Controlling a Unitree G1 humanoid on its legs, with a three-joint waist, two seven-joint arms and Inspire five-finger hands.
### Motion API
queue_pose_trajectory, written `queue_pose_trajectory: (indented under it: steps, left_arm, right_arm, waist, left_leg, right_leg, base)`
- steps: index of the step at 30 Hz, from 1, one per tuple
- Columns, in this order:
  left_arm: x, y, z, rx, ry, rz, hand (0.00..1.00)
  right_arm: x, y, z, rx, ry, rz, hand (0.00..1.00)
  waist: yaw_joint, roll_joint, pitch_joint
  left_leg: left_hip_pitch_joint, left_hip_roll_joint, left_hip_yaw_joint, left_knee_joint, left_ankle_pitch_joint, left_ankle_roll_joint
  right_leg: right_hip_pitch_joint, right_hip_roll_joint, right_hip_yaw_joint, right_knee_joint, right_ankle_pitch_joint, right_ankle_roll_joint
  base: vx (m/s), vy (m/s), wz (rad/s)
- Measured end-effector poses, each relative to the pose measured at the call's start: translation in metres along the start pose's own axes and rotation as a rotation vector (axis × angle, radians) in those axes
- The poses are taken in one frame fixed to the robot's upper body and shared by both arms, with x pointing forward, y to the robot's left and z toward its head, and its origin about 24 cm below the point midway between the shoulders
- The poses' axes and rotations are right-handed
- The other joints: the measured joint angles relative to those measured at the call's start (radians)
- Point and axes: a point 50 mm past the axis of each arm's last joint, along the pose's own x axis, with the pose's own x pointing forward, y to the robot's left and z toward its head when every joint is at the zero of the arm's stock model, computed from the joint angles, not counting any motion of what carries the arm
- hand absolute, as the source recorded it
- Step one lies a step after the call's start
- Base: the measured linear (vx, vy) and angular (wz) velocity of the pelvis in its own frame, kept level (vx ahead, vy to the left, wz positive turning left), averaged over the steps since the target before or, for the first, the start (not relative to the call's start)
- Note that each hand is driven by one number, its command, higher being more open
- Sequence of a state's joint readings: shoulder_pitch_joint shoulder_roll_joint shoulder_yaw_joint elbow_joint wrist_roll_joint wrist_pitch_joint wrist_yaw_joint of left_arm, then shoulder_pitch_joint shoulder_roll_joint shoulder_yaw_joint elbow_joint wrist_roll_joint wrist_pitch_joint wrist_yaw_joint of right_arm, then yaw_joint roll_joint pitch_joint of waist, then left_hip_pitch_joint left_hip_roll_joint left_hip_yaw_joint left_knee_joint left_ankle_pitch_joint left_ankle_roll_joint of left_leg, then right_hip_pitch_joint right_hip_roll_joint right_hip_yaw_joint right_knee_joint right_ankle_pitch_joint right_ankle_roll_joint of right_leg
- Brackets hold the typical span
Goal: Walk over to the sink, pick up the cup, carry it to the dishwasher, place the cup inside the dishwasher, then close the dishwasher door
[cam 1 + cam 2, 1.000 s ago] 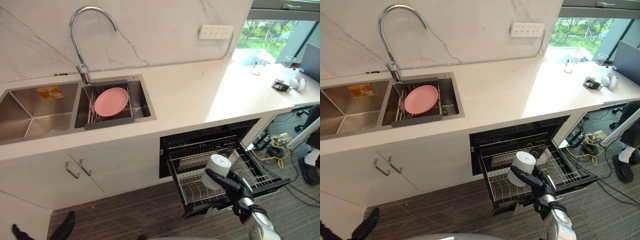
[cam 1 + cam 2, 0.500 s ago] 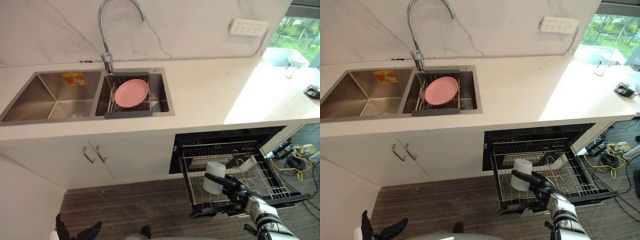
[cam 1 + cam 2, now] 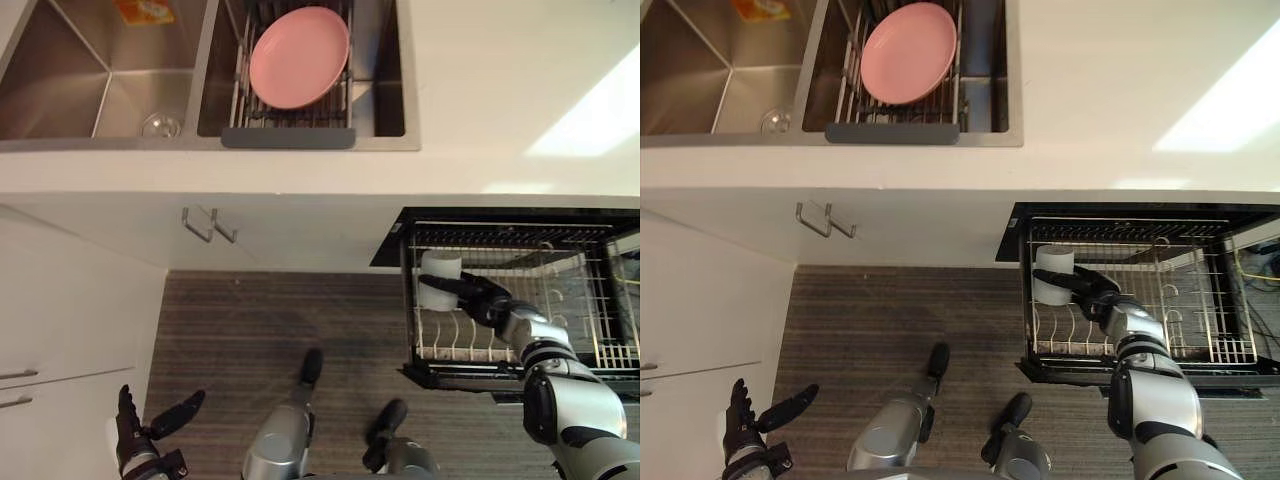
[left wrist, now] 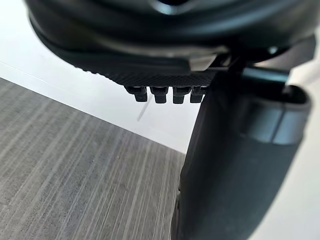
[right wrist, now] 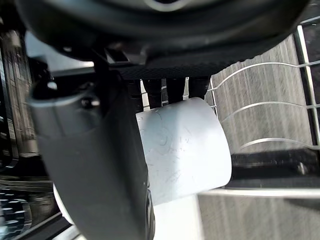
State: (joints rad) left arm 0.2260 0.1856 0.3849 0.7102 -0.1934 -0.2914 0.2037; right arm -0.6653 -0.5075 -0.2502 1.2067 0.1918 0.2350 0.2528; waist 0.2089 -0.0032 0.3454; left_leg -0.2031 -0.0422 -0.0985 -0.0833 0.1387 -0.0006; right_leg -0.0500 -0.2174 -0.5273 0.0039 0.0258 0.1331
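Kitchen desk (image 3: 500,100) front, with the dishwasher rack (image 3: 1200,300) drawn out over the floor. The right robot hand (image 3: 482,298) is curled round the cup (image 3: 440,282) above the rack's left tine rows. The cup lies leftward of the palm, long axis apparently tilted toward the desk; upright tines beneath may snag it. The left robot hand (image 3: 135,432) hangs relaxed, well apart. A pink plate (image 3: 298,57) rests in the sink (image 3: 60,95).

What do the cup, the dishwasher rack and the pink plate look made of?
Cup: matte white and faintly scuffed, probably plastic or ceramic; the look does not settle which.
Dishwasher rack: thin pale wire, likely coated metal.
Pink plate: smooth, evenly coloured, with a soft sheen; plastic or glazed ceramic.
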Motion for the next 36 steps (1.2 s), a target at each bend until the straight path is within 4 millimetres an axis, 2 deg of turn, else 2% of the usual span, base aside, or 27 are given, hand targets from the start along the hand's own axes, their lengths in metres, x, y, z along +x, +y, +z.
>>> queue_pose_trajectory:
  steps: [1, 6, 10, 16, 21, 23, 26, 27, 28, 30, 32, 36]
  left_arm:
    - [0.003, 0.001, 0.004, -0.026, -0.003, -0.001, 1.0]
    - [0.005, -0.002, 0.006, -0.057, 0.009, -0.028, 1.0]
    - [0.007, -0.005, 0.005, -0.097, 0.039, -0.035, 1.0]
    - [0.009, -0.009, 0.008, -0.1, 0.03, -0.057, 1.0]
    - [0.009, -0.02, 0.01, -0.094, 0.045, -0.093, 1.0]
    - [0.009, -0.025, 0.013, -0.086, 0.056, -0.099, 1.0]
    - [0.012, -0.025, 0.014, -0.058, 0.085, -0.08, 1.0]
    - [0.012, -0.025, 0.013, -0.055, 0.095, -0.076, 1.0]
    - [0.011, -0.024, 0.009, -0.047, 0.124, -0.066, 1.0]
    - [0.011, -0.023, 0.004, -0.038, 0.164, -0.056, 1.0]
    - [0.01, -0.021, 0.0, -0.035, 0.204, -0.047, 1.0]
    - [0.008, -0.02, -0.01, -0.04, 0.264, -0.03, 1.0]
  right_arm:
    - [-0.002, -0.004, 0.009, -0.01, -0.01, -0.015, 1.0]
    - [-0.003, -0.005, 0.031, -0.016, -0.043, -0.057, 1.0]
    - [-0.003, -0.002, 0.04, -0.011, -0.051, -0.061, 1.0]
    - [-0.003, 0.0, 0.042, 0.007, -0.059, -0.048, 1.0]
    - [-0.003, 0.002, 0.039, 0.029, -0.078, -0.035, 1.0]
    - [-0.005, 0.004, 0.046, 0.037, -0.123, -0.011, 1.0]
    - [-0.014, 0.011, 0.056, 0.058, -0.246, 0.093, 1.0]
    - [-0.017, 0.011, 0.053, 0.057, -0.262, 0.109, 1.0]
    - [-0.022, 0.013, 0.045, 0.065, -0.289, 0.144, 1.0]
    - [-0.03, 0.019, 0.028, 0.088, -0.311, 0.195, 1.0]
    - [-0.038, 0.028, 0.0, 0.142, -0.305, 0.237, 1.0]
    - [-0.055, 0.04, -0.056, 0.221, -0.246, 0.264, 1.0]
  waist:
    - [0.008, 0.001, 0.011]
    - [0.02, 0.004, 0.036]
    - [0.024, 0.008, 0.038]
    - [0.024, 0.008, 0.038]
    - [0.021, 0.004, 0.038]
    - [0.013, -0.007, 0.03]
    - [-0.013, -0.053, -0.006]
    - [-0.016, -0.063, -0.019]
    - [-0.031, -0.08, -0.051]
    - [-0.062, -0.093, -0.08]
    - [-0.091, -0.106, -0.127]
    - [-0.137, -0.098, -0.182]
  left_leg:
    - [-0.024, 0.0, -0.003, 0.01, 0.0, 0.0]
    - [-0.06, 0.0, -0.002, 0.029, -0.001, 0.0]
    - [-0.074, 0.003, 0.0, 0.033, -0.002, -0.001]
    - [-0.065, 0.009, 0.003, 0.021, 0.005, -0.001]
    - [-0.003, 0.019, 0.014, -0.003, 0.017, 0.001]
    - [0.019, 0.026, 0.025, -0.005, 0.014, -0.002]
    - [0.047, 0.034, 0.057, -0.01, 0.005, -0.006]
    - [0.053, 0.035, 0.066, -0.011, 0.002, -0.006]
    - [0.061, 0.036, 0.076, -0.011, -0.003, -0.006]
    - [0.093, 0.04, 0.087, -0.011, -0.017, -0.013]
    - [0.115, 0.041, 0.109, -0.012, -0.031, -0.01]
    - [0.154, 0.045, 0.138, -0.012, -0.051, -0.011]
  right_leg:
    - [-0.025, -0.005, 0.003, 0.019, 0.0, -0.001]
    - [-0.061, -0.009, 0.009, 0.039, 0.003, -0.005]
    - [-0.079, -0.008, 0.017, 0.047, 0.002, -0.005]
    - [-0.075, -0.002, 0.021, 0.047, 0.001, -0.009]
    - [-0.032, 0.007, 0.034, 0.047, 0.002, -0.021]
    - [-0.019, 0.013, 0.048, 0.045, 0.007, -0.03]
    - [0.001, 0.022, 0.083, 0.024, 0.01, -0.035]
    - [0.004, 0.024, 0.091, 0.019, 0.01, -0.035]
    - [0.011, 0.026, 0.1, 0.011, 0.01, -0.034]
    - [0.038, 0.03, 0.112, 0.008, 0.008, -0.033]
    - [0.055, 0.03, 0.127, -0.002, -0.004, -0.024]
    - [0.085, 0.037, 0.15, -0.007, -0.023, -0.022]
  base:
    - [0.02, 0.018, 0.09]
    - [0.0, 0.005, 0.01]
    - [-0.01, 0.002, -0.01]
    - [-0.01, -0.002, -0.01]
    - [0.03, -0.019, -0.1]
    - [0.0, -0.01, -0.19]
    - [-0.01, -0.016, -0.29]
    - [0.01, -0.023, -0.34]
    - [0.02, -0.023, -0.3]
    - [0.01, -0.019, -0.24]
    - [-0.01, -0.017, -0.33]
    - [0.01, -0.025, -0.23]
